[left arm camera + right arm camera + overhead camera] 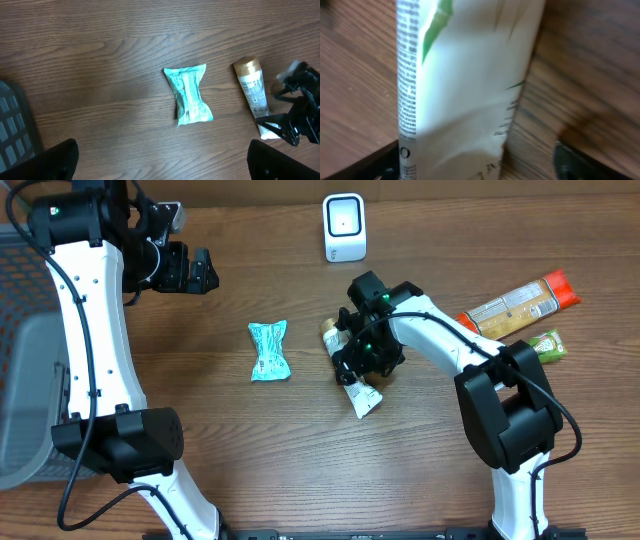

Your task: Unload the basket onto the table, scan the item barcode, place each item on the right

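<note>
Right end effector (362, 368) straddles the tube (465, 75), jaws open; its wrist view shows print closest.

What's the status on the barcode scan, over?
Left gripper open, empty. Right gripper open, straddling the white tube, not lifted. Nothing between tube and scanner.

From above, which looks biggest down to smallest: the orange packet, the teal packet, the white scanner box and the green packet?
1. orange packet
2. teal packet and white scanner box: they look about alike
3. green packet, the smallest
</note>
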`<state>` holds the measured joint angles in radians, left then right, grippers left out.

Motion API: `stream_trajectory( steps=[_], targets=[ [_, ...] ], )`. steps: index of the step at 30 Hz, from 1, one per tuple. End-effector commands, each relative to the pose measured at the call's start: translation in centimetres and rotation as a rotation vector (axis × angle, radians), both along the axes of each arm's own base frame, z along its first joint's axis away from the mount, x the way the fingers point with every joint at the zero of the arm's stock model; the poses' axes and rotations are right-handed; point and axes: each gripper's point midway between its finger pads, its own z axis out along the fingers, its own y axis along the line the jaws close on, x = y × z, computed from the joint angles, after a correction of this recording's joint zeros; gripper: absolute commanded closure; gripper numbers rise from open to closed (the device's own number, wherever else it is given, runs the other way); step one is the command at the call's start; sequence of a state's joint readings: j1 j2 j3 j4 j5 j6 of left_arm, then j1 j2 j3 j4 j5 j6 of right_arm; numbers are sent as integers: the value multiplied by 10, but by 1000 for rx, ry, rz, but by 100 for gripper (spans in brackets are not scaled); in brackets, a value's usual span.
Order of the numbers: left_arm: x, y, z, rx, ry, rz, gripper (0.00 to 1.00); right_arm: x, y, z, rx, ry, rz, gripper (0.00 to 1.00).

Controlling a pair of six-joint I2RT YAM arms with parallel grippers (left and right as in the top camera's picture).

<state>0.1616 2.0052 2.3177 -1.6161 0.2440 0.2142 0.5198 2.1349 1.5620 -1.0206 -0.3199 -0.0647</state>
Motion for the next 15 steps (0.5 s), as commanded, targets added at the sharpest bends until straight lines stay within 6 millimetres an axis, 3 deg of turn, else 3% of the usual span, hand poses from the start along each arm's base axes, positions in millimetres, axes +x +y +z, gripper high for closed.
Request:
stream_trajectory(
  steps=[1,6,7,11,15],
  targets=[
    [2,-1,-2,-6,-2,-19,0,-16,11,-5,91,57,44,27],
    [2,-1,-2,-6,-2,-19,1,-19,10,-10,84,71,15,92],
    [2,-1,-2,-6,-2,-19,1,-18,10,-10,84,73,-3,96],
    [2,-1,-2,-6,-2,-19,0,-9,13,1,106,65,-33,96],
    [2,-1,-2,-6,-2,-19,0,21,13,39,142,-26,-59,96]
  ],
)
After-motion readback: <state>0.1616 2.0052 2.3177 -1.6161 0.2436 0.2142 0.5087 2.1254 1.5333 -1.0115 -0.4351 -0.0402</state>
